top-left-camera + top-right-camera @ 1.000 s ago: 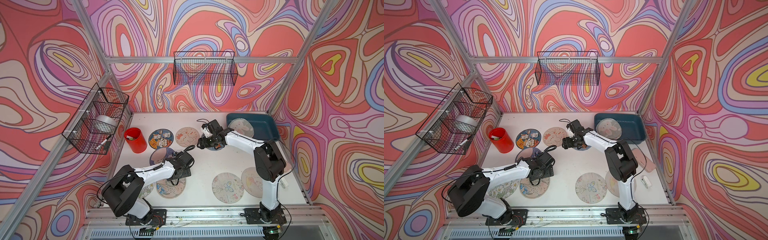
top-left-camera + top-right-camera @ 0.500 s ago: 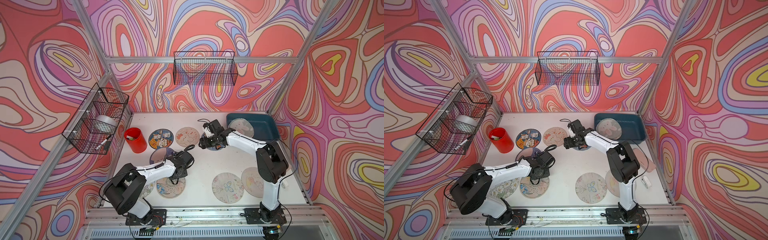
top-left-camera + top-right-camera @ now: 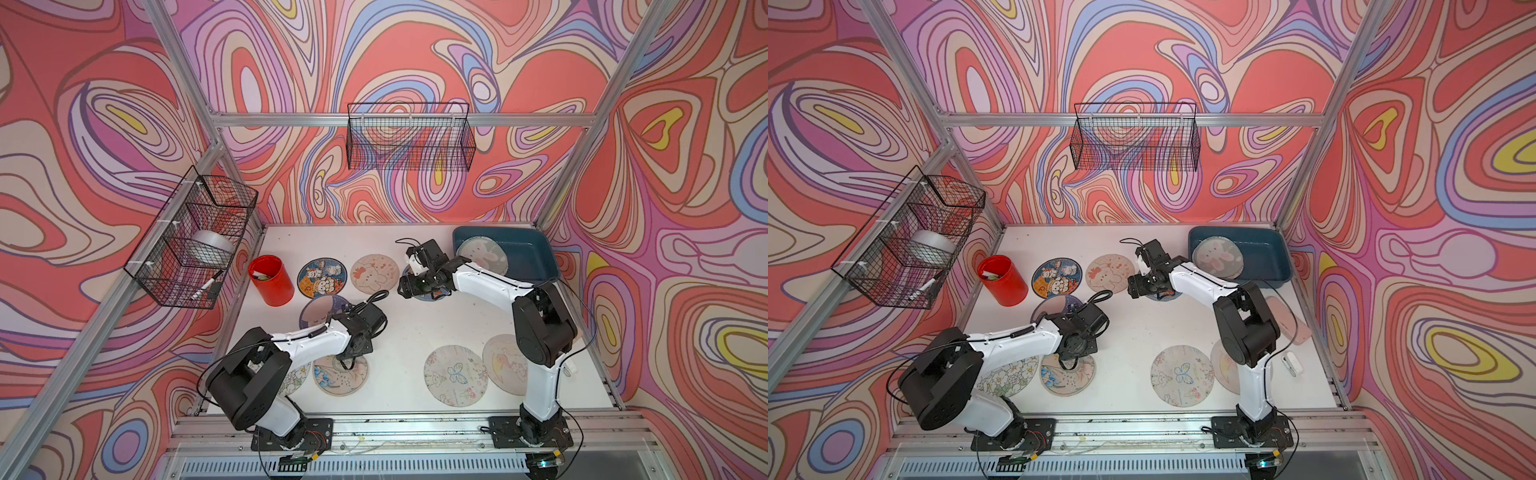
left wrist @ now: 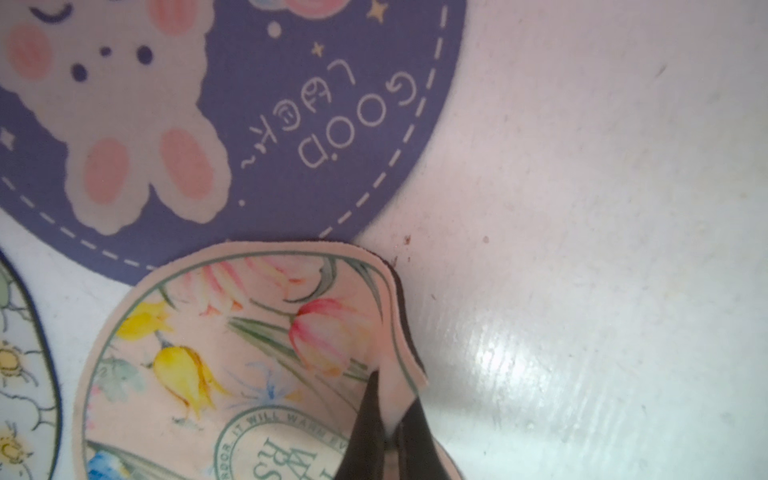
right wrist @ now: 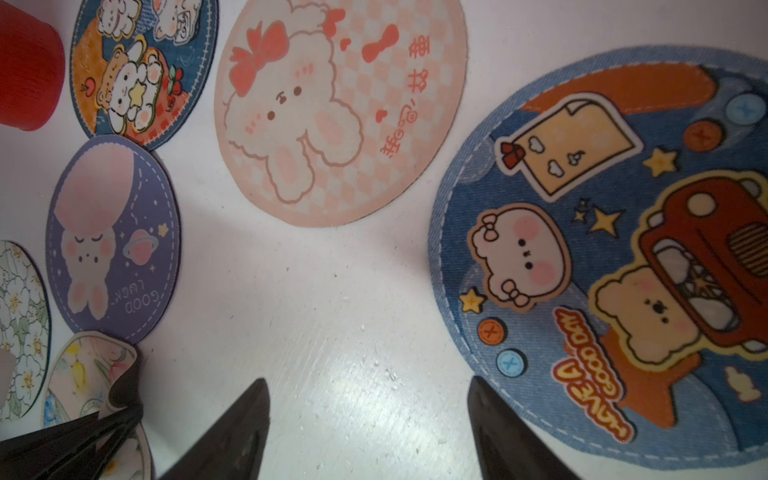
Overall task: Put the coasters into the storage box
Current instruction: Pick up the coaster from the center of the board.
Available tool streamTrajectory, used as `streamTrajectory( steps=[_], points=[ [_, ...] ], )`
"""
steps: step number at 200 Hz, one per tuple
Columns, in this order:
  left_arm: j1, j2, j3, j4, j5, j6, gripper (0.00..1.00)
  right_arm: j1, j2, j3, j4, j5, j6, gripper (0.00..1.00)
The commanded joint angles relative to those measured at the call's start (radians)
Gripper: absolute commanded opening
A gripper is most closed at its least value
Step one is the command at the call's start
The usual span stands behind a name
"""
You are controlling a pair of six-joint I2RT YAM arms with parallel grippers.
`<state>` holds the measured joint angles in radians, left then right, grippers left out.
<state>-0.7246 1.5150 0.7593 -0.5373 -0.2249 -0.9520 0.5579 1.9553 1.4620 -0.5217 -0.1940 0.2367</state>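
Note:
My left gripper point(image 4: 390, 399) is shut on the edge of a beige tulip coaster point(image 4: 249, 353), and the pinched rim curls up off the table. In a top view this coaster point(image 3: 340, 376) lies at the front left under the left gripper point(image 3: 347, 363). A purple rabbit coaster point(image 4: 249, 104) touches it. My right gripper point(image 5: 370, 399) hangs open over bare table beside a blue denim coaster point(image 5: 602, 249). The teal storage box point(image 3: 532, 253) stands at the back right with one coaster point(image 3: 482, 255) in it. Several more coasters lie on the table, among them a pink rabbit one point(image 3: 374, 272) and a butterfly one point(image 3: 455, 376).
A red cup point(image 3: 271, 280) stands at the back left. Black wire baskets hang on the back wall point(image 3: 409, 137) and the left wall point(image 3: 191, 237). A pink flat object point(image 3: 1289, 318) and a small white object point(image 3: 1291, 363) lie by the right edge.
The left gripper has closed on the tulip coaster's edge. The right gripper has shifted slightly right, still open.

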Motion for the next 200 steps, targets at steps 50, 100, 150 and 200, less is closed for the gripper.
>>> streamTrajectory(
  steps=[50, 100, 150, 200],
  points=[
    [-0.004, -0.039, 0.122, 0.126, 0.047, 0.114, 0.0, 0.0, -0.133, -0.143, 0.095, -0.024, -0.047, 0.77],
    [-0.002, 0.057, 0.306, 0.11, 0.048, 0.153, 0.0, -0.001, -0.284, -0.309, 0.186, -0.078, -0.075, 0.77],
    [-0.002, 0.143, 0.42, 0.134, 0.089, 0.204, 0.0, -0.001, -0.453, -0.458, 0.271, -0.151, -0.071, 0.78],
    [0.004, 0.156, 0.456, 0.175, 0.118, 0.219, 0.0, 0.003, -0.465, -0.507, 0.3, -0.227, -0.033, 0.78]
  ],
)
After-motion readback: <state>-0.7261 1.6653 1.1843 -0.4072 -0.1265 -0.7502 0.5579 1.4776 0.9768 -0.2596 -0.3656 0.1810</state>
